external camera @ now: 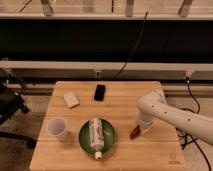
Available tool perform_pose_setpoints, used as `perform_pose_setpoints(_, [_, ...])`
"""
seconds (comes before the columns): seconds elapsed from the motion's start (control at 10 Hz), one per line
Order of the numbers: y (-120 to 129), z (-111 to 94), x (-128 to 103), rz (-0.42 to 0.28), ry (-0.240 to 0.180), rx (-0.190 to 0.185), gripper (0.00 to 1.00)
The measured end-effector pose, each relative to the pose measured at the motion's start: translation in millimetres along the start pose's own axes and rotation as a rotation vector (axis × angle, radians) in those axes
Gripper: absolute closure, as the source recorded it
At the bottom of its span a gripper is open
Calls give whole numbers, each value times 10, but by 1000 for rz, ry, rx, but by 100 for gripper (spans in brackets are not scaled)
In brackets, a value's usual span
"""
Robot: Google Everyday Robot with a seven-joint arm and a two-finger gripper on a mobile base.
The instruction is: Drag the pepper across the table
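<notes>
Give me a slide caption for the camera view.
Shut gripper touching the pepper on the table, right of a plate holding a bottle.
</notes>
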Motion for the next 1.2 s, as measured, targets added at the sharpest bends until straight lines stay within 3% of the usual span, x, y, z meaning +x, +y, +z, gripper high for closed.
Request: perform_pose_setpoints(1.2, [-410, -27, 405, -23, 31, 8, 97])
